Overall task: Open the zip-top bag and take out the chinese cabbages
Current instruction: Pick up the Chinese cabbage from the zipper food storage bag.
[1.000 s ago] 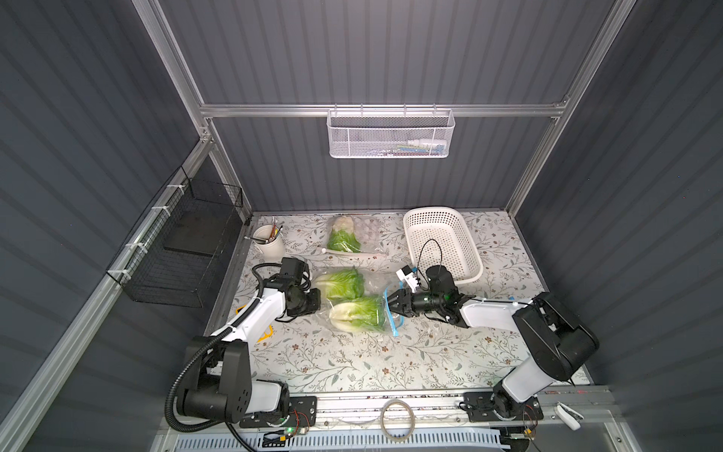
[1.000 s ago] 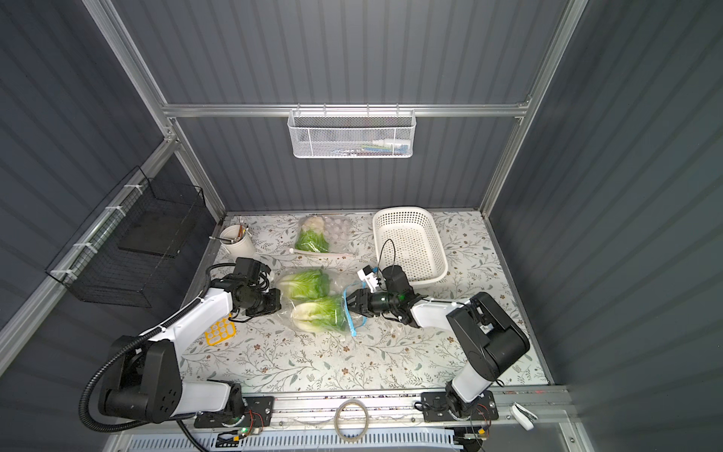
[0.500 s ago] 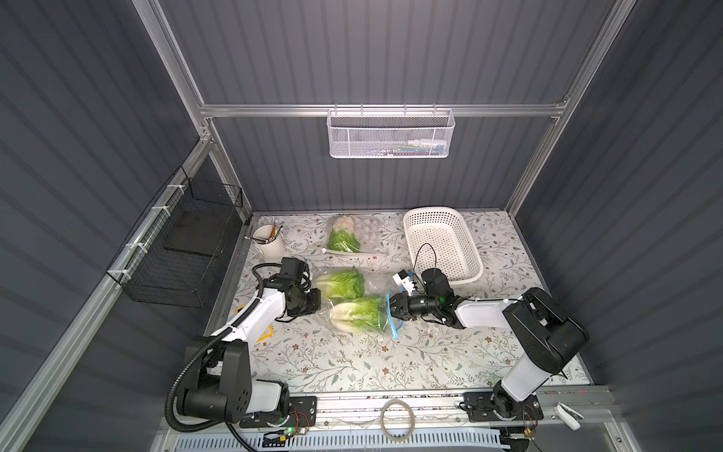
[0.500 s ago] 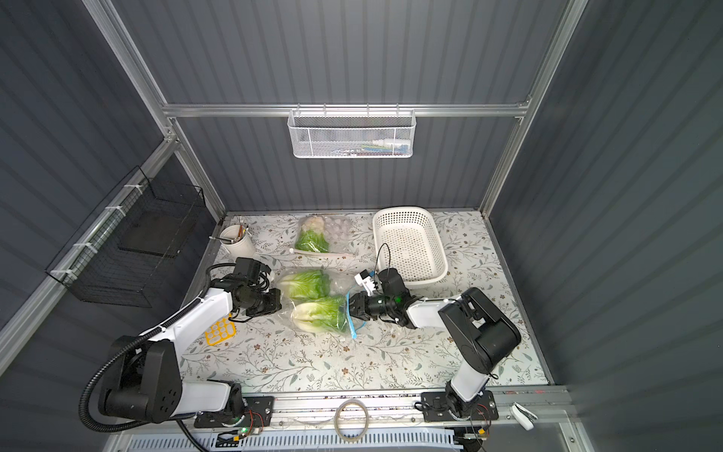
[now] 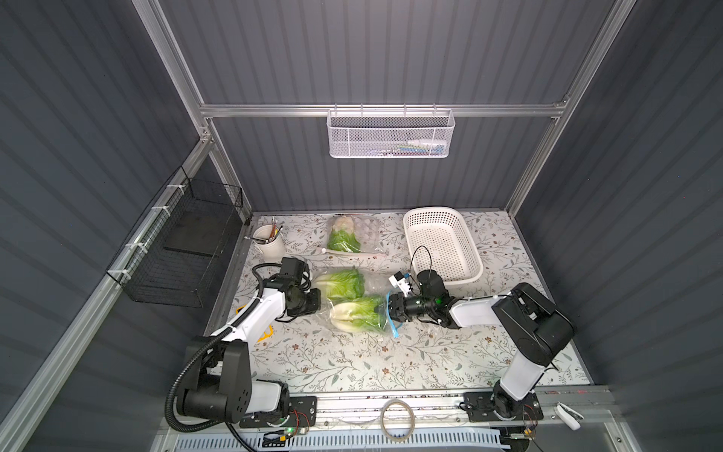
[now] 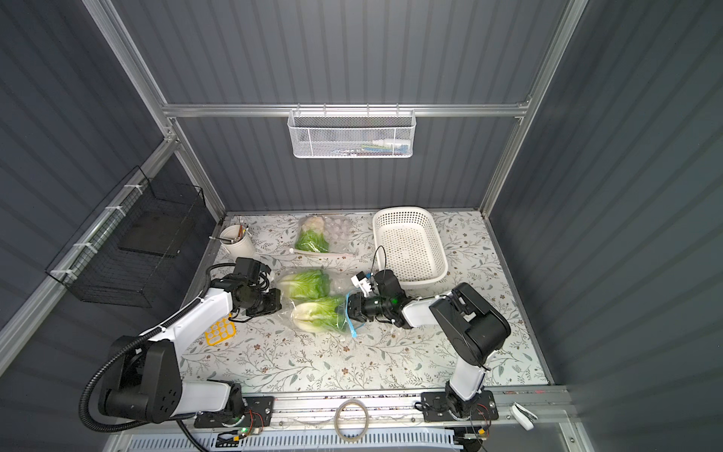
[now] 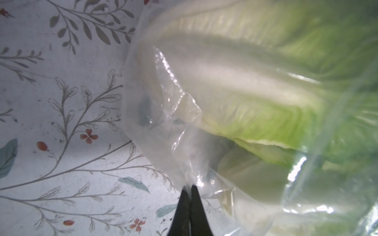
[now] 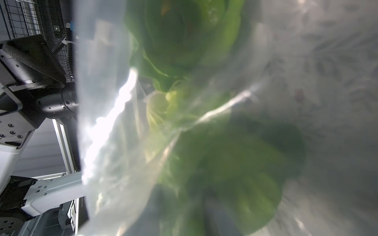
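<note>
We log left gripper (image 5: pixel 317 307) pinched together on the left edge of bag (image 5: pixel 374 282); two cabbages (image 5: pixel 344 285) lie inside bag, side by side, touching, between both grippers; right gripper (image 5: pixel 391 309) sits at bag's blue zip (image 5: pixel 393 332); its jaws are partly open; we cannot tell if they are moving, wrist view blurred.

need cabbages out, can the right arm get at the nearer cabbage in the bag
Likely yes: the right gripper is at the zip end of the zip-top bag, beside the nearer cabbage; the left gripper pinches the other end. Mouth opening unclear.
</note>
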